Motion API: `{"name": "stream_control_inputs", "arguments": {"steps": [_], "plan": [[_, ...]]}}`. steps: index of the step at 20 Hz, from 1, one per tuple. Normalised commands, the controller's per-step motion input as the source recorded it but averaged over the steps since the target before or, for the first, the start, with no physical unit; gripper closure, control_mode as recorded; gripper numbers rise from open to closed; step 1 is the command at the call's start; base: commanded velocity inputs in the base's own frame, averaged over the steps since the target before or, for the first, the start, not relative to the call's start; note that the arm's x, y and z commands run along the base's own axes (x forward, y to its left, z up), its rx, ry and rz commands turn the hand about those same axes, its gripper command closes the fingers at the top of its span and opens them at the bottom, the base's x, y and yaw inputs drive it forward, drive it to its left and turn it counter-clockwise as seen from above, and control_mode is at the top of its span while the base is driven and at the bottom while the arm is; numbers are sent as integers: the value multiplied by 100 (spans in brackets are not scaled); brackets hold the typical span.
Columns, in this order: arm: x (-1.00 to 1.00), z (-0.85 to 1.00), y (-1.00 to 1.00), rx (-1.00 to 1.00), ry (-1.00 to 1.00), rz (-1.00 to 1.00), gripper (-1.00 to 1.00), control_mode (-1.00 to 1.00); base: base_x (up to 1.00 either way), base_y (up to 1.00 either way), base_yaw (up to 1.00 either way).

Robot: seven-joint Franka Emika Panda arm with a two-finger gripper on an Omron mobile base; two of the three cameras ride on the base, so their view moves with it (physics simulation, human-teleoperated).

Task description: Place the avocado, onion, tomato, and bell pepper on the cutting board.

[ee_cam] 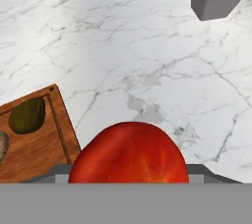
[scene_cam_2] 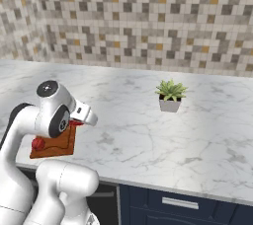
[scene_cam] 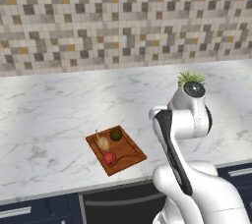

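Cutting board (scene_cam: 126,154) lies on the bench (scene_cam: 49,110) near its front edge. On the board: avocado (scene_cam: 115,133) at the rear, onion (scene_cam: 103,143) just left of it, tomato (scene_cam: 110,158) in front of both. Potted plant (scene_cam_2: 171,95) stands on the bench well right of the board, farther back. In the hand view the bell pepper (ee_cam: 129,154) sits right of the board's corner, above bare bench.

Small potted plant (scene_cam_2: 171,95) in a grey pot, standing upright on the marble counter (scene_cam_2: 207,135), near the mosaic-tiled wall (scene_cam_2: 148,17).
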Motion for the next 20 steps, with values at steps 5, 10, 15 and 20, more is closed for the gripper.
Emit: {"name": "stream_control_inputs", "arguments": {"steps": [5, 10, 15, 20], "plan": [[0, 0, 61, 0, 7, 0, 100, -100, 0, 0, 0], [0, 5, 36, 4, 13, 0, 100, -100, 0, 0, 0], [0, 11, 27, 9, 19, 0, 100, -100, 0, 0, 0], [0, 1, 23, 9, 25, 0, 100, -100, 0, 0, 0]]}}
